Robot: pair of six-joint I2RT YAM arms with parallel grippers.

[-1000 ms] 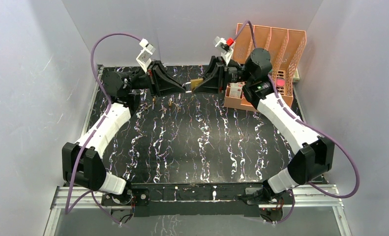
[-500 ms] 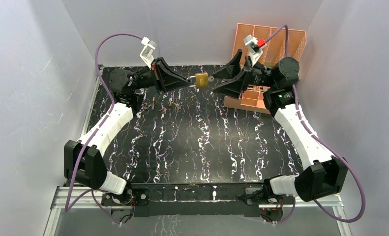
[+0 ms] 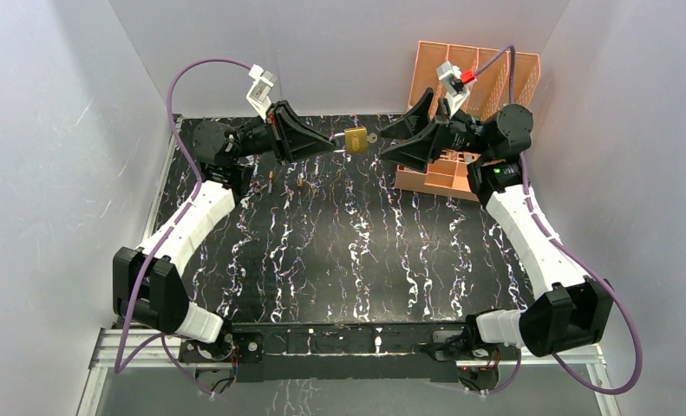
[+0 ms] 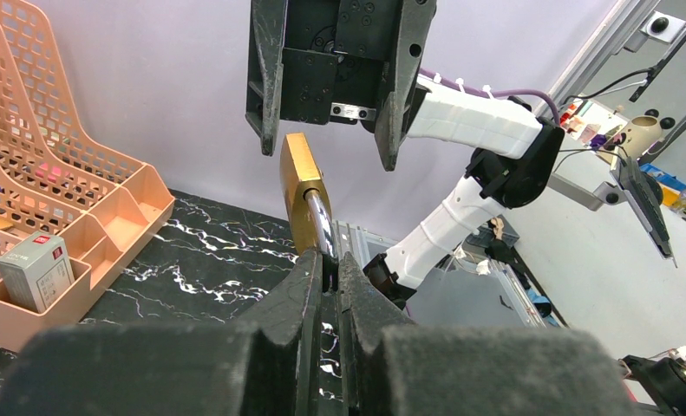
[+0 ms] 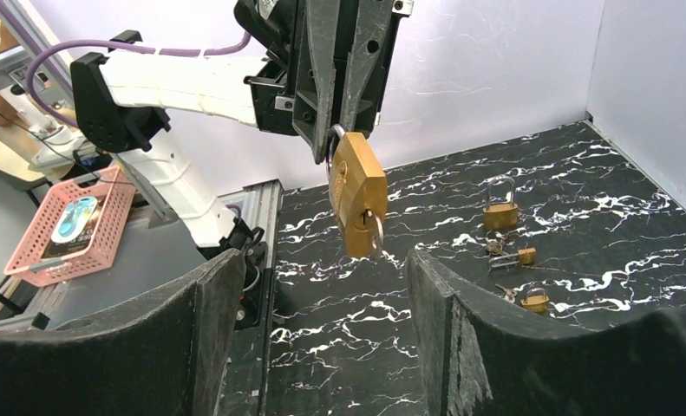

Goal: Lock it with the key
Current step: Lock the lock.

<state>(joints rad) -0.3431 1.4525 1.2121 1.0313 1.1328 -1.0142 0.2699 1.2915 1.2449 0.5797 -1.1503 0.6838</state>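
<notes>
- Left tool (image 3: 336, 146): clamped on the shackle of the padlock (image 3: 354, 139), which it holds above the tabletop (image 3: 339, 251).
- Key (image 5: 376, 230): seated in the padlock's keyhole.
- Right tool (image 3: 382, 146): fingers apart, just beside the key, not touching.

Air between my right end effector (image 3: 384, 146) fingers is free. Straight ahead hangs the padlock (image 5: 356, 195), key (image 5: 375, 230) sticking out, pinched by my left end effector (image 3: 335, 145), so no pass-through there. The orange organizer (image 3: 486, 82) crowds my right wrist from behind. Small padlocks (image 3: 302, 181) litter the far-left desk (image 3: 348, 260). Centre and near desk are open.
</notes>
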